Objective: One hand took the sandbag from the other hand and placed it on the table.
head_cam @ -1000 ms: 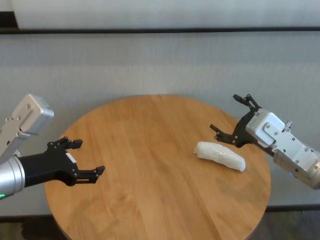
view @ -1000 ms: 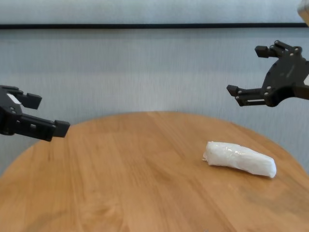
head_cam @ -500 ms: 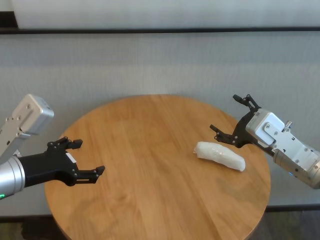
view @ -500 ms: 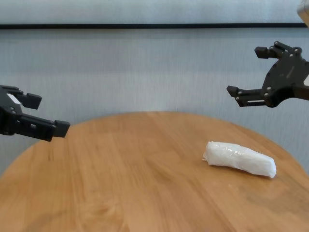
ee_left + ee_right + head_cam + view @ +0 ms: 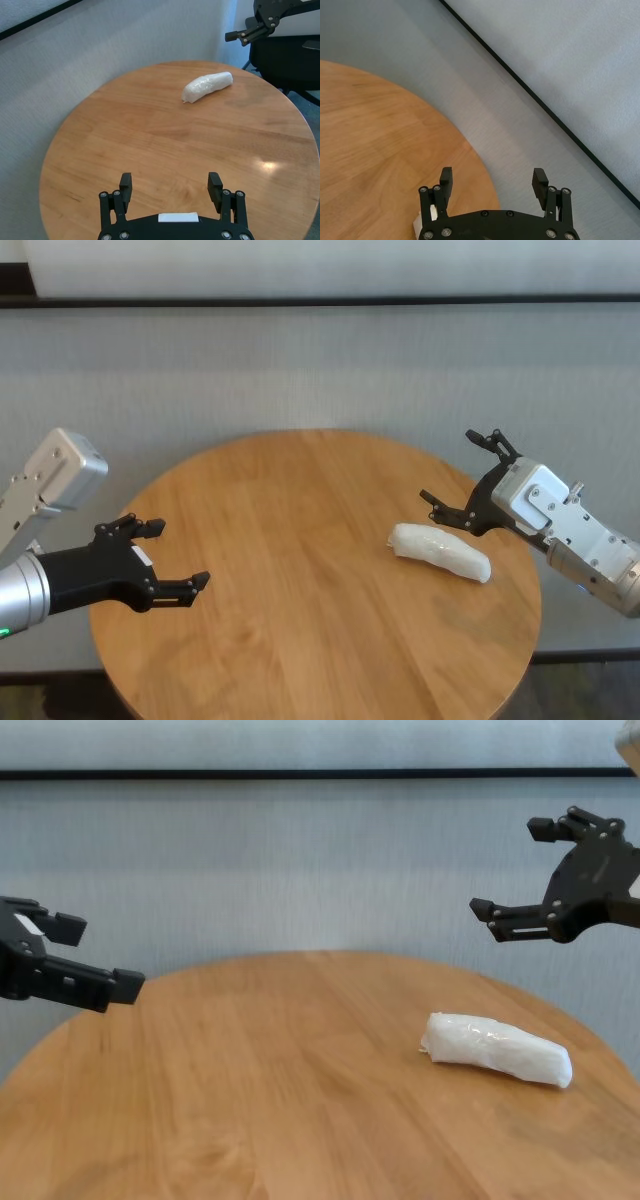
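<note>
Both jaws stand wide and hold nothing. We see the sandbag (image 5: pixel 441 551) lying flat on the table (image 5: pixel 300 640), toward its right edge, freed and at rest. Our right gripper (image 5: pixel 461 477) hovers well above and beyond the sandbag; our left gripper (image 5: pixel 165 555) hangs well apart from it, over the table's left edge.

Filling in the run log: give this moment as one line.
sandbag: lying on table, robot's right | right pincer: open, above it | left pincer: open, empty
</note>
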{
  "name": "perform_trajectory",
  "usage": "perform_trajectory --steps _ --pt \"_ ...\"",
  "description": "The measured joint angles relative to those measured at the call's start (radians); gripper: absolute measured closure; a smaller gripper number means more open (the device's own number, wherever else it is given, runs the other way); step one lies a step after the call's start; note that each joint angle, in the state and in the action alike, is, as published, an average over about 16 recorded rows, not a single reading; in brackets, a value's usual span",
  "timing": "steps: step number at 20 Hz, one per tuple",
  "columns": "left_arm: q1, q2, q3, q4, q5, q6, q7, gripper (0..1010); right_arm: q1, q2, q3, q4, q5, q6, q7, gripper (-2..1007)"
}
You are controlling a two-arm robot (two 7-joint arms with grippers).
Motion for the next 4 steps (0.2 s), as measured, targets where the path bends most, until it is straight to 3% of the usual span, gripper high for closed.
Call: perform_trajectory --steps 4 --pt "0.000 0.000 0.000 0.000 0.000 0.000 0.000 10 0.000 0.000 0.000 0.000 0.000 0.000 0.000 0"
